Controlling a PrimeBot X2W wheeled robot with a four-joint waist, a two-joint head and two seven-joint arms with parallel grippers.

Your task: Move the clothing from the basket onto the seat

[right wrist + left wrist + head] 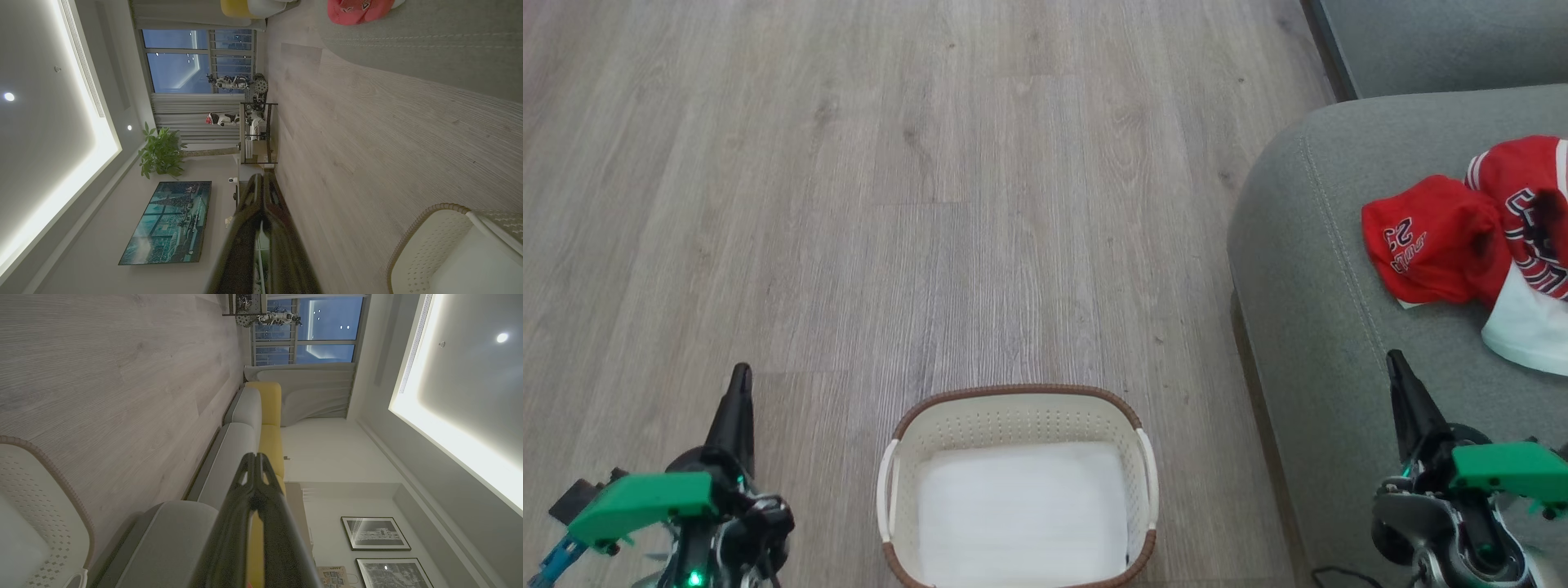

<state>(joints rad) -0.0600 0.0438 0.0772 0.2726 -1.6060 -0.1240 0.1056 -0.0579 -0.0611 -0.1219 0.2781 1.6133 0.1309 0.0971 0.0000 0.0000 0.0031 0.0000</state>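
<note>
Basket (1015, 418) — white liner (1021, 510) inside

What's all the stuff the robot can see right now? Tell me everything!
floor: one, pale wood, under everything
basket: one, cream with brown rim, on the floor
sheet: one, white, flat inside the basket
sofa seat: one, grey-green, right of the basket
clothes: one heap, red and white, on the sofa seat
plant: one, green, beside the curtain
framed pictures: two, black and white, on a wall
left pincer: one, dark, shut, lower left
right pincer: one, dark, shut, lower right
</note>
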